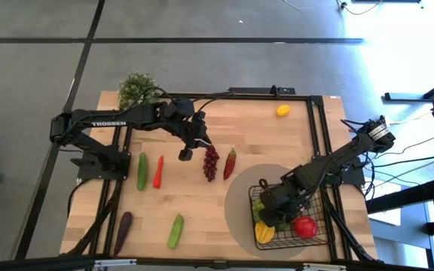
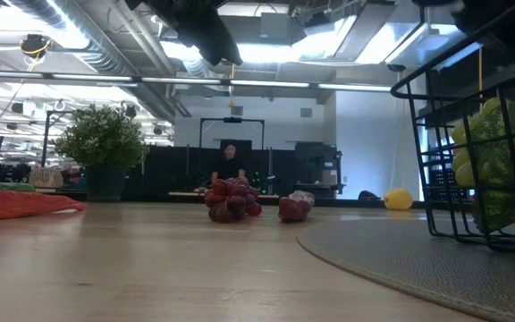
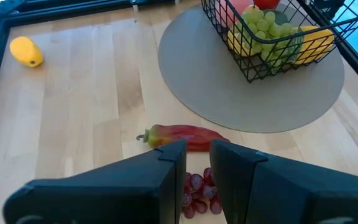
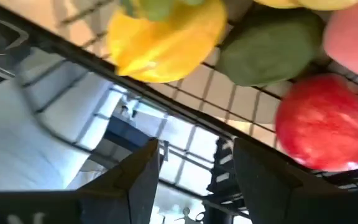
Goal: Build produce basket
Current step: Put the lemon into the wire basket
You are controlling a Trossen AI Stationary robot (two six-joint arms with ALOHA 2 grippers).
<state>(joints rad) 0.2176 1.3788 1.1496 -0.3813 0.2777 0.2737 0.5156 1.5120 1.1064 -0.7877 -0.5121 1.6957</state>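
Observation:
The black wire basket stands on a round grey mat at the near right. It holds a red apple, a yellow fruit, a green fruit and green grapes. My right gripper stands open over the basket's left part, nothing between its fingers. My left gripper hangs above the table's middle, just left of the dark red grapes. Its fingers are a narrow gap apart and hold nothing. A red chili lies next to the grapes.
A lemon lies at the far right and a potted plant stands at the far left corner. On the left lie a cucumber, a carrot, an eggplant and another cucumber. A black frame borders the table.

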